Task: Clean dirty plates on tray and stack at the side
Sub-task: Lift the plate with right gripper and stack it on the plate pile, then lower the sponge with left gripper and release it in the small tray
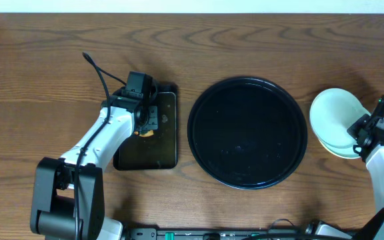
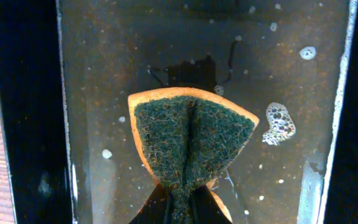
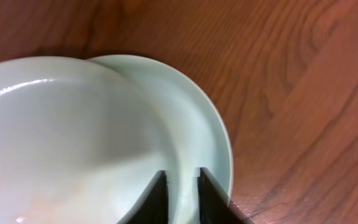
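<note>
plates (image 1: 339, 117) sit at the right side of the tabletop (image 1: 45, 60), clear of the round tray (image 1: 245, 133), which has nothing on it. the held plate (image 3: 61, 137) is mint-green and tilted, its rim pinched between the fingers of my right gripper (image 3: 182, 174). under it lies the lower plate (image 3: 207, 118), also mint, flat on the wood. i see no yellow plate in any view — it may be beneath the others, i can't tell.

the risk is mostly in this pinch. my fingers bite only a narrow bit of a glossy, probably wet rim, and the plate hangs at a slant. it could pivot or slip out and clatter onto the one below. if i let go while it is tilted and off-centre, it may land askew, ride up on the lower rim, or slide off onto the table. coming down too hard could chip both or shove the lower plate sideways.

further out, my left gripper (image 2: 182, 208) is squeezed on the sponge (image 2: 191, 137), folding it, over the rectangular tray (image 2: 23, 93) of brownish, bubbly water. swinging it away fast could drip dirty water across the wood — or onto the clean stack.
</note>
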Available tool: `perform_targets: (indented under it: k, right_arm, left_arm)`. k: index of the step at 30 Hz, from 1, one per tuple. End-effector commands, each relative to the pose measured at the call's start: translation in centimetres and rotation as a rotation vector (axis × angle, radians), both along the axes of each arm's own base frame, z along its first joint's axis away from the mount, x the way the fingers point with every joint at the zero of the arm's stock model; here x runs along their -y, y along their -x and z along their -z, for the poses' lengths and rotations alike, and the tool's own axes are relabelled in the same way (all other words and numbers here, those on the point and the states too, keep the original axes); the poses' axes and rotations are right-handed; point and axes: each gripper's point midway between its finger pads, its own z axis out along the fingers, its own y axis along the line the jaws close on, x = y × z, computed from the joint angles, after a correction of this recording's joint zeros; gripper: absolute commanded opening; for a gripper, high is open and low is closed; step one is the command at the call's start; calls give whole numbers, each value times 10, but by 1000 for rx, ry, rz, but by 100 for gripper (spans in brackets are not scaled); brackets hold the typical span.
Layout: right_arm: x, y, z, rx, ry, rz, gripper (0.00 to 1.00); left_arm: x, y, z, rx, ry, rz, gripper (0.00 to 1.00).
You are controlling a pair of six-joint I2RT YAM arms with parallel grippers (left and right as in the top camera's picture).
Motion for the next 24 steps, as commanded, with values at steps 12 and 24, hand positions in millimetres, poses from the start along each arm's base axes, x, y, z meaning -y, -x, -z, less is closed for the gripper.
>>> perform_targets:
  k: [12, 24]
  right_arm:
    - [-79, -40, 2, 102, -241, -469, 41]
    - [-90, -35, 6, 87, -289, -494, 38]
  left_arm:
    - [0, 3, 4, -19, 0, 31, 8]
    - [1, 3, 4, -19, -9, 68, 7]
